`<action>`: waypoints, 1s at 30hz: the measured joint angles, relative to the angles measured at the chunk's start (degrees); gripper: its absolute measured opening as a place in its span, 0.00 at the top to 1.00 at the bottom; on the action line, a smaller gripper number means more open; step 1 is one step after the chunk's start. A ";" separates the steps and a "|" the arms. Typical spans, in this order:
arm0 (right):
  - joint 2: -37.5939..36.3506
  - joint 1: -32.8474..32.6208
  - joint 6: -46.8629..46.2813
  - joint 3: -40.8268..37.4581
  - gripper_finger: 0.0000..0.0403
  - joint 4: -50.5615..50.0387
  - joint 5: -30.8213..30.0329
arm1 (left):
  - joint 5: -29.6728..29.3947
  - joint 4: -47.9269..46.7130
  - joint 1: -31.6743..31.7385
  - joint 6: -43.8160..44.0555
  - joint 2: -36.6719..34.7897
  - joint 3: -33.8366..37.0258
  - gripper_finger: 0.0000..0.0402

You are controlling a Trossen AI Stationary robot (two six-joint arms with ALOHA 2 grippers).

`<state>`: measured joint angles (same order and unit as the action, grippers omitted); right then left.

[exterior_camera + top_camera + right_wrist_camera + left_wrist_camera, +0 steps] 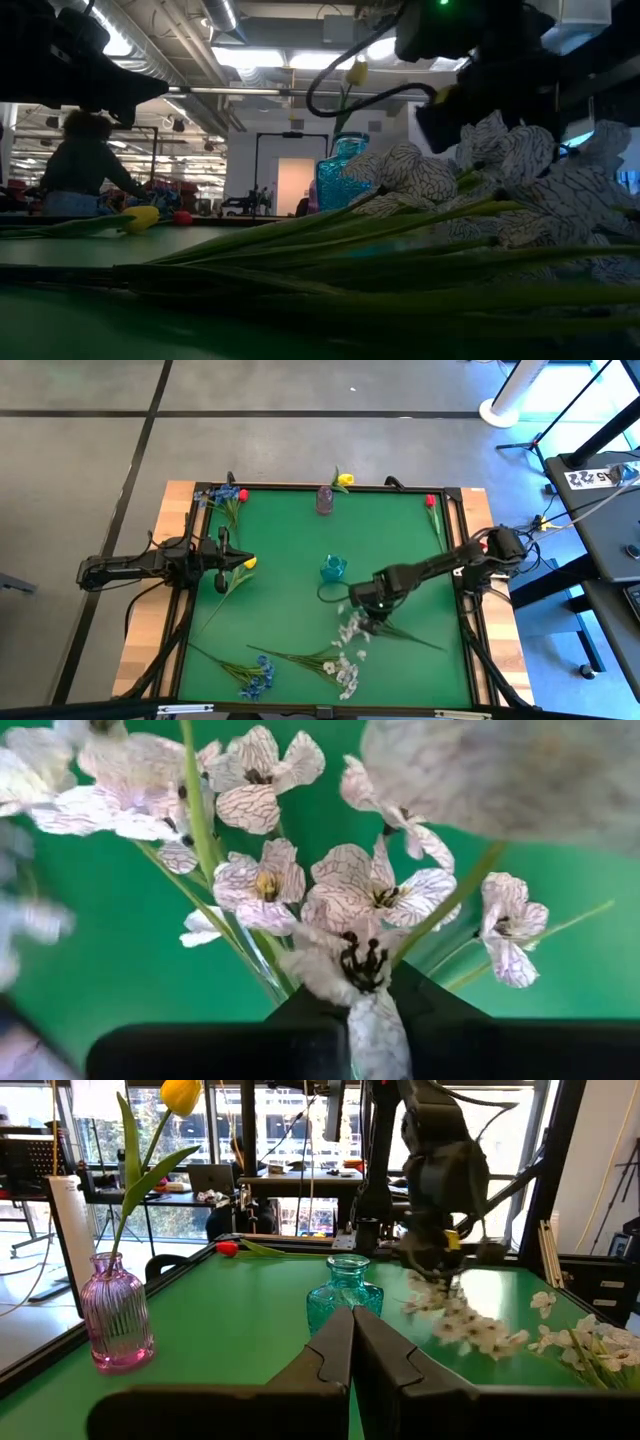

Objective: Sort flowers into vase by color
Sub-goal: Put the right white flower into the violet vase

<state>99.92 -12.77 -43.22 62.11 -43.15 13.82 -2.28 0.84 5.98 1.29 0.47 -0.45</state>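
Right hand [364,612] is pinching a white spray [352,628] by its stem, blossoms right at its fingertips, just past the teal vase [333,568]. Left hand [352,1342] is pressed together near the tabletop's [290,540] left edge, beside a yellow tulip [240,572].

On the green table [300,550] stand two vases, one purple [324,499] and one teal [333,568]; there are two yellow tulips [344,480] [247,563]; two red buds [242,494] [431,501]; two blue sprays [215,493] [258,678]; two white sprays [352,627] [343,672].
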 joint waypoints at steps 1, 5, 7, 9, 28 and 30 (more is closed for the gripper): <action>0.00 0.41 -0.15 0.08 0.96 0.19 -0.69 | 0.00 0.00 -0.02 0.01 0.00 0.00 1.00; 0.38 0.52 -0.94 0.06 0.95 0.91 -0.72 | 0.00 0.00 -0.02 0.01 0.00 0.00 1.00; 0.56 0.39 0.25 0.04 0.95 0.98 -0.32 | 0.01 -0.01 -0.02 0.00 0.00 0.00 1.00; 0.82 -0.13 1.32 0.06 0.95 1.81 1.86 | 0.02 -0.01 -0.02 0.01 0.00 0.00 1.00; 1.63 -10.60 7.43 0.06 0.30 -1.62 5.41 | 0.02 0.00 -0.02 -0.01 0.00 0.00 1.00; 2.55 -11.78 8.37 0.15 0.27 -0.36 5.27 | 0.00 0.00 -0.02 0.01 0.00 0.00 1.00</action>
<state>102.47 -24.55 -34.85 62.26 -43.52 19.08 -2.28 0.84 5.96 1.30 0.47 -0.45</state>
